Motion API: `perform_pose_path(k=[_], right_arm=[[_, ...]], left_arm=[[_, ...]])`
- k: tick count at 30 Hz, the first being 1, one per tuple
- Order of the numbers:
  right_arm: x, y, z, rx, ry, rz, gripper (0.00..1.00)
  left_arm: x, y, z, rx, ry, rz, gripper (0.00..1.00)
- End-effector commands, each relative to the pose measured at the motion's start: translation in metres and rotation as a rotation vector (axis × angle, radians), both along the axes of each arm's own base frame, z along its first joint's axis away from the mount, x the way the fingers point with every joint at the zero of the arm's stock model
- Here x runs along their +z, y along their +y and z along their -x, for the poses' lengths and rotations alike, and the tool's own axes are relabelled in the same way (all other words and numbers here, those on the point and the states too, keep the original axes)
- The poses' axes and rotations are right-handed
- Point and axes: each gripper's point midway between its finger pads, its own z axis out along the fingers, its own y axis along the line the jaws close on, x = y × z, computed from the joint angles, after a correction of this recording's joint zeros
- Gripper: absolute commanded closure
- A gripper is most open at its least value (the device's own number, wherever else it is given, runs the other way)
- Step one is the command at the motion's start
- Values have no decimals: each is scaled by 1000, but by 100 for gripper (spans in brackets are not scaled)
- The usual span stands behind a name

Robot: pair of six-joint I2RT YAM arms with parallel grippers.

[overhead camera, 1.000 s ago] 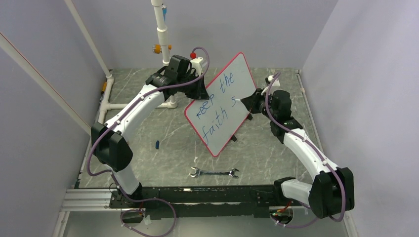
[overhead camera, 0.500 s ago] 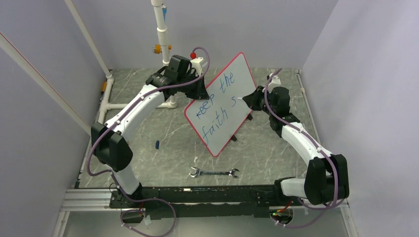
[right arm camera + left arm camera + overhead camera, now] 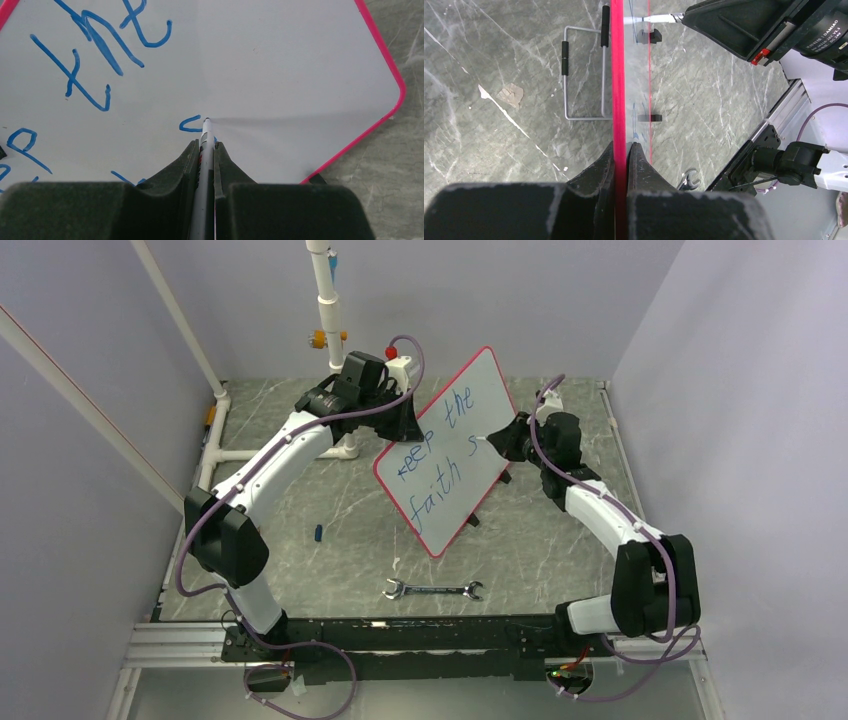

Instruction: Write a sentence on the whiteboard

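The whiteboard (image 3: 480, 410) stands tilted mid-table, white with a red-pink rim. The sentence (image 3: 440, 445) in blue reads "keep the faith s". My left gripper (image 3: 400, 430) is shut on the board's left edge; in the left wrist view (image 3: 622, 150) the red rim (image 3: 618, 75) runs between the jaws. My right gripper (image 3: 505, 440) is shut on a white marker (image 3: 205, 150), whose tip touches the board (image 3: 300, 75) just right of the "s" (image 3: 189, 125). The marker tip also shows in the left wrist view (image 3: 644, 19).
A steel wrench (image 3: 433, 590) lies near the front edge. A small blue cap (image 3: 318, 532) lies on the left. A wire stand (image 3: 584, 75) is behind the board. White pipes (image 3: 325, 300) stand at the back left.
My right arm's elbow has swung inward toward the board and the marker tip has shifted slightly up the board beside the "s". The left arm and the board have not moved.
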Motion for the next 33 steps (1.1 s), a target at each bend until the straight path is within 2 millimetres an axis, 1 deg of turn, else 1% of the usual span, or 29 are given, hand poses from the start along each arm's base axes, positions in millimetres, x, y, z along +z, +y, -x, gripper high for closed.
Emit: perform_pose_path(k=[1,8,13,16,20,25,28,33], right_arm=[[35,2,-16,-3,-104,-26,100],[39,1,-24,-15,-113,-28,100],[42,-2,-32,-38,-110,-19,100],[45,-4,-33,-47,-112,-13,100],[48,-6,-30,-54,-113,-5,100],[59,-9,-20,-58,-133,-1,100],[62,-10,-16,-58,-138,-7,100],[66,-4,-14,-33,-145,-40,100]], left_arm=[[-22,14,-2,-35,-64,-153,100],[-23,13,-2,-37,-63,-154,100],[-23,13,-2,-38,-61,-155,100],[-23,13,-1,-39,-62,-154,100],[-24,13,-2,-39,-60,-159,100],[-24,13,-1,-38,-61,-160,100],[-23,12,-1,-39,-62,-157,100],[-23,12,-1,-38,-66,-161,100]])
